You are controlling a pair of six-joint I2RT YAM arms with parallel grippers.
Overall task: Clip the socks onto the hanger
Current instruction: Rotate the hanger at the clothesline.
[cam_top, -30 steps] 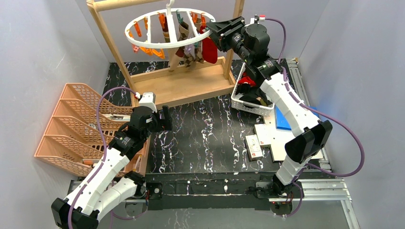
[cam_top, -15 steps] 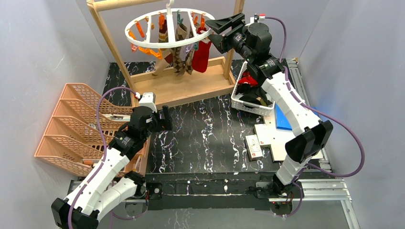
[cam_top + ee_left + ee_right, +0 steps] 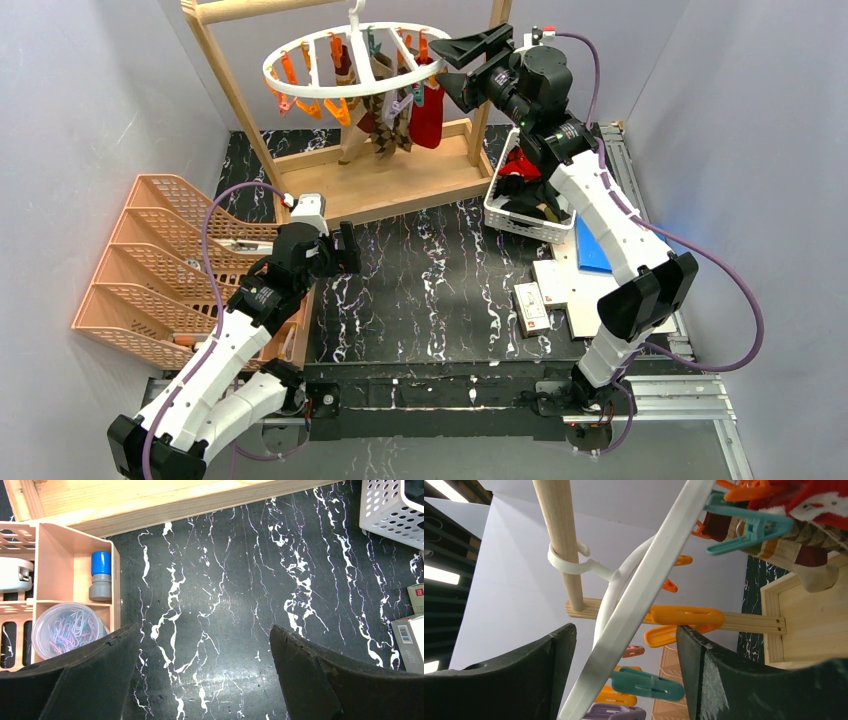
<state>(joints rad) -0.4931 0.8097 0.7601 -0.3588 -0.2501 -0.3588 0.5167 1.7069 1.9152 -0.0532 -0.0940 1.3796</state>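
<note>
The hanger (image 3: 300,88), a white ring with orange and teal clips, hangs from the wooden frame's top rod. A red sock (image 3: 430,112) and argyle socks (image 3: 392,128) dangle clipped under its right side. My right gripper (image 3: 452,66) is open at the ring's right edge, holding nothing. In the right wrist view the white rim (image 3: 644,580) crosses the gap of the right gripper (image 3: 624,645), a teal clip (image 3: 646,685) hangs beyond it, and the red sock (image 3: 819,500) is at top right. More socks (image 3: 520,182) lie in the white basket. My left gripper (image 3: 345,250) (image 3: 205,650) hovers open over the table.
The wooden frame (image 3: 380,185) stands at the back centre. The white lattice basket (image 3: 510,222) sits to its right. Peach stacked trays (image 3: 150,270) line the left side, with a small organiser (image 3: 75,545) holding a stamp and paper clips. Small boxes (image 3: 530,305) and a blue pad (image 3: 592,250) lie at right.
My right gripper has opened wide and drawn slightly back from the ring's edge. The hanger has swung and turned, its socks swaying. The left arm has not moved.
</note>
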